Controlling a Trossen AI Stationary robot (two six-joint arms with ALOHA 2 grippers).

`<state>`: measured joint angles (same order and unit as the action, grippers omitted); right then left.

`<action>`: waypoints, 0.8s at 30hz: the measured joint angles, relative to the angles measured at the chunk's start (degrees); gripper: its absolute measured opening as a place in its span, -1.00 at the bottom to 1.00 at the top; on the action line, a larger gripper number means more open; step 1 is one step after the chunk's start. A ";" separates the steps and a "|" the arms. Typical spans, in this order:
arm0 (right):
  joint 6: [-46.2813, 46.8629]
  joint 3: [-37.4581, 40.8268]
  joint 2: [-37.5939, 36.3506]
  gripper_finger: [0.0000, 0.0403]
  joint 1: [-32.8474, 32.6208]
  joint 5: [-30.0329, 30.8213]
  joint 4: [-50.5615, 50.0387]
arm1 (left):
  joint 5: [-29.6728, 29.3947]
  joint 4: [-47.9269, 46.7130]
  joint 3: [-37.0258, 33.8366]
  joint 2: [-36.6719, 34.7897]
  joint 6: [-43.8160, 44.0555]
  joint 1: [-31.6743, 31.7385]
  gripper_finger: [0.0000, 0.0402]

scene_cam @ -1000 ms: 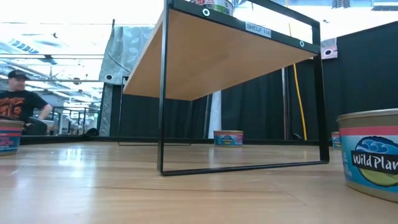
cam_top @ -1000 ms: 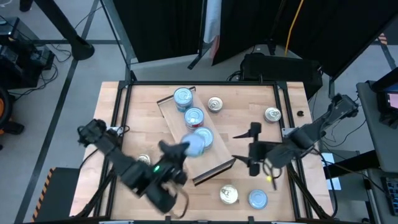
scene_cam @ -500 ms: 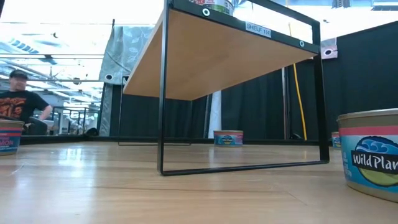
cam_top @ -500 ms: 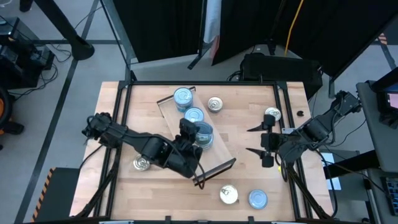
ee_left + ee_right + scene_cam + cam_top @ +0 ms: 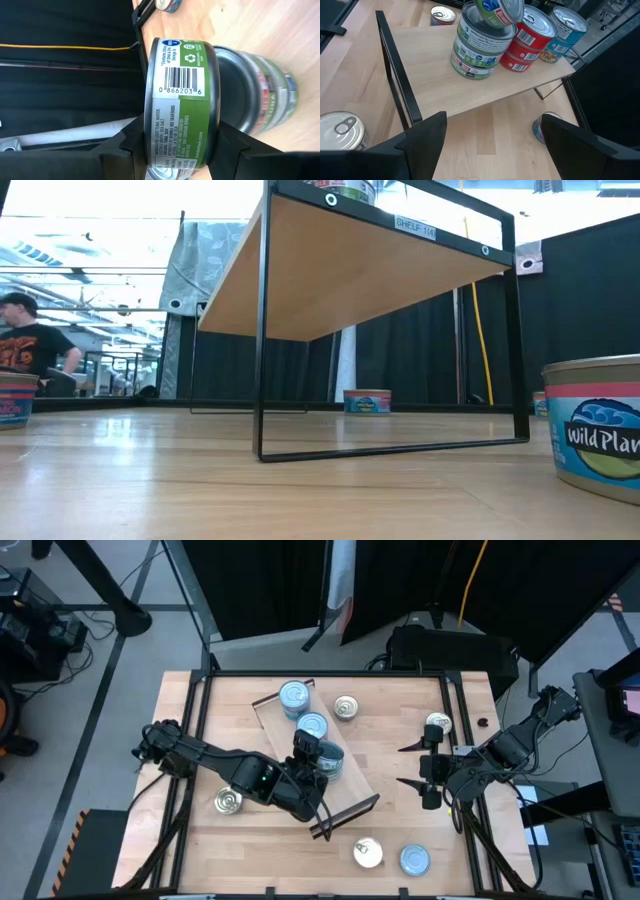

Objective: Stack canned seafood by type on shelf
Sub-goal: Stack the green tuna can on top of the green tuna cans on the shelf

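Gripping green-label tin (image 5: 181,105) | left gripper (image 5: 308,748) now steady over green stack (image 5: 479,47) on shelf (image 5: 470,87) | right gripper (image 5: 422,770) unchanged, jaws apart

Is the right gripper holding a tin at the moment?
No, the right gripper is open and empty, hovering apart from the shelf.

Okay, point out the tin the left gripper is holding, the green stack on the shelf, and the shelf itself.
held tin (image 5: 181,105), left wrist view, label side.
green stack (image 5: 479,50), right wrist view, label wall.
shelf (image 5: 470,90), right wrist view, bare board.
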<state>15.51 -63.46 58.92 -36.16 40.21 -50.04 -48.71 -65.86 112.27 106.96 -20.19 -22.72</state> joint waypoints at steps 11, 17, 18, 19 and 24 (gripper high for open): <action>1.37 0.00 0.00 0.56 0.00 -0.02 -0.02 | 0.94 1.07 0.00 0.00 0.33 0.26 0.16; 1.37 0.00 0.02 0.56 0.00 -0.02 -0.01 | 1.07 1.13 0.00 0.00 2.07 0.58 0.62; 1.37 0.00 0.02 0.56 0.00 -0.02 -0.02 | 1.34 1.13 0.00 0.00 3.11 0.84 0.67; 1.37 0.00 0.02 0.56 0.00 -0.02 -0.02 | 1.89 1.13 -0.01 0.00 3.31 1.23 0.73; 1.39 0.00 0.04 0.56 0.00 -0.02 0.00 | 5.68 1.13 -0.02 0.00 3.94 3.28 0.84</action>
<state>16.91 -63.46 58.96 -36.16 40.18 -50.04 -43.03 -64.73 112.25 106.96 -16.25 -19.44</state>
